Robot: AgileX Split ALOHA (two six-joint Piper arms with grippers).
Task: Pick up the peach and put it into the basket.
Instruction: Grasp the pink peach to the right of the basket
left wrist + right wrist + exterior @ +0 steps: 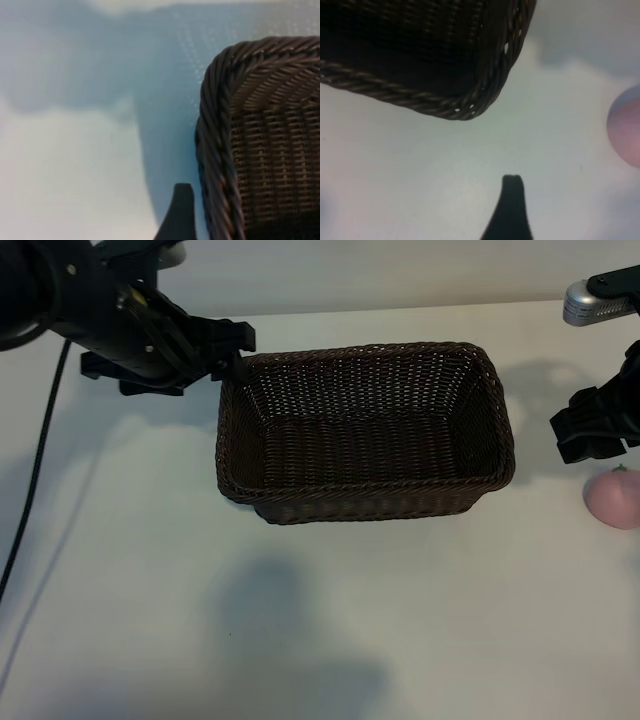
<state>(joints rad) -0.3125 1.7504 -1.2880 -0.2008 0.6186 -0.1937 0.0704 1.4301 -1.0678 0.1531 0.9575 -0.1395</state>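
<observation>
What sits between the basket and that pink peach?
Only bare table separates the basket from the peach, as the exterior view shows; the right end effector hangs above.

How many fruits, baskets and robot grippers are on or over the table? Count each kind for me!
Fruits: 1, the peach
Baskets: 1, the basket
Grippers: 2, the left gripper and the right gripper
Total: 4

Exterior camera steeply overhead; both wrist cameras close, apparently downward, sharing basket (365, 430) corners.
</observation>
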